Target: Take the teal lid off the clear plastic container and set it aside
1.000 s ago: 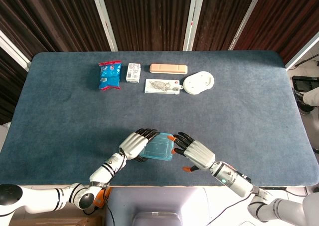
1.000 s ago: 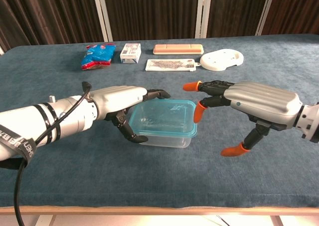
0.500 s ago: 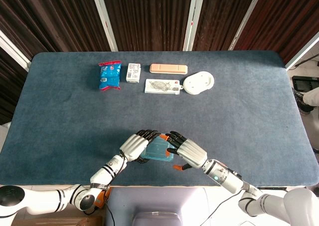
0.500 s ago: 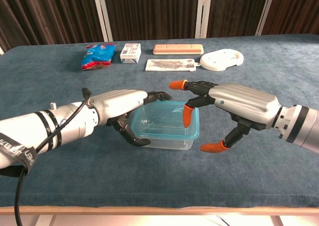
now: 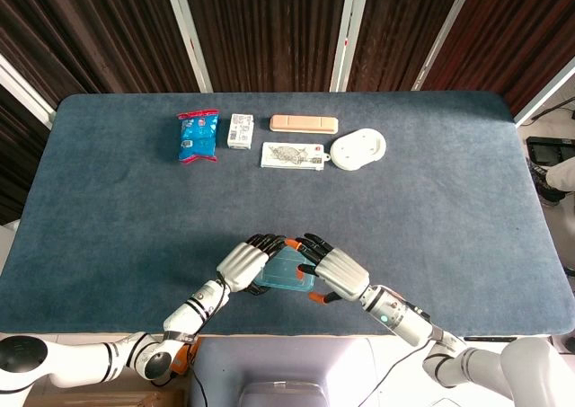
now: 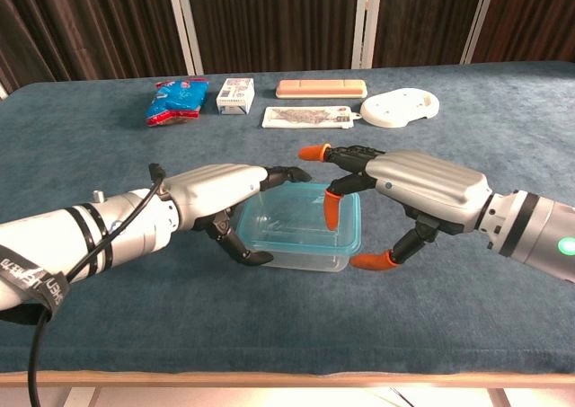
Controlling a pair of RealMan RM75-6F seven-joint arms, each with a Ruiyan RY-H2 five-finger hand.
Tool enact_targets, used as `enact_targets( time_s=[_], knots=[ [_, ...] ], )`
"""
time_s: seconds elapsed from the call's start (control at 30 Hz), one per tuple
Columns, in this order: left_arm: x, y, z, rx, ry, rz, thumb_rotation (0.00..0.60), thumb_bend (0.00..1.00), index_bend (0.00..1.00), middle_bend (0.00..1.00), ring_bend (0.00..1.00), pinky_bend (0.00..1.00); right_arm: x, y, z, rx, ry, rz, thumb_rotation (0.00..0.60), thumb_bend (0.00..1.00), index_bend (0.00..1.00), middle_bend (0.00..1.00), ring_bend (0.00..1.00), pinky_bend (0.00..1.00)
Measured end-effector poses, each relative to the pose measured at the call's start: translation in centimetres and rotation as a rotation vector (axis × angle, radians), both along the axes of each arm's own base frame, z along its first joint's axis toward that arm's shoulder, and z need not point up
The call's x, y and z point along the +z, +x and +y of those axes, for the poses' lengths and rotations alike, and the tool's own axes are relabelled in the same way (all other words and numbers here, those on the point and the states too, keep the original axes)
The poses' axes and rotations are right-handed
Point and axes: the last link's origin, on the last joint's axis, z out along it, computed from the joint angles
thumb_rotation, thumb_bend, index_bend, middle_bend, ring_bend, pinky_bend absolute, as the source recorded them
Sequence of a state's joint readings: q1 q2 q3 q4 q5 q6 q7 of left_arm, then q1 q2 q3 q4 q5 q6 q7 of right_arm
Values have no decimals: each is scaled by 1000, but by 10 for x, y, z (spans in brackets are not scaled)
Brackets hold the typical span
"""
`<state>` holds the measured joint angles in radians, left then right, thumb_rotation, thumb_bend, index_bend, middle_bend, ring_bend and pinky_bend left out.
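— While both hands sit at the container (image 6: pixel 301 232), what is it made of and how does it lie?

— It is a clear plastic box with rounded corners, and the teal lid (image 6: pixel 303 211) is a flat rounded rectangle still seated on its rim. It stands upright on the blue felt-like table (image 5: pixel 449 191), near the front edge. In the head view its long axis runs roughly left to right, tilted a little.

— How does the left hand (image 6: pixel 223 190) stand?

— Its silver back with black fingers covers the container's left end, fingers stretched over the lid's far edge and the thumb curled down at the near left wall. Whether it truly grips the box, I cannot tell.

— And the right hand (image 6: pixel 406 190)?

— Silver too, with orange fingertips (image 6: pixel 331 211). Its fingers reach over the container's right end, one tip down on the lid, the thumb low at the near right corner. The spread is wide; a firm hold is not clear.

— What lies beyond the container?

— Well behind it sit a blue and red crinkly snack bag (image 5: pixel 198 136), a small white carton (image 5: pixel 240 130), a long tan bar (image 5: pixel 305 122), a flat printed packet (image 5: pixel 293 155) and a smooth white rounded dish (image 5: pixel 358 148).
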<state>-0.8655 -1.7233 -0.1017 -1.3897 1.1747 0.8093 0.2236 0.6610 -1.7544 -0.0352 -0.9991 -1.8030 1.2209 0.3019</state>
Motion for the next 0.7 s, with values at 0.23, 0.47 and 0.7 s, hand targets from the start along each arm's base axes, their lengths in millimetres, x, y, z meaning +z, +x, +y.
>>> enact_targets(
  time_s=[0.23, 0.47, 0.7],
  knots=[
    [1, 0, 0, 0, -1, 2, 600, 274, 0, 232, 145, 181, -3, 2, -1, -8, -4, -8, 600, 402, 592, 27, 0, 0],
    [0, 0, -1, -4, -5, 5, 600, 274, 0, 232, 145, 182, -4, 4, -1, -14, -2, -13, 600, 402, 592, 27, 0, 0],
    [-2, -1, -2, -7, -7, 13, 600, 274, 0, 232, 145, 181, -2, 5, -2, -19, -3, -21, 600, 402, 592, 27, 0, 0]
  ],
)
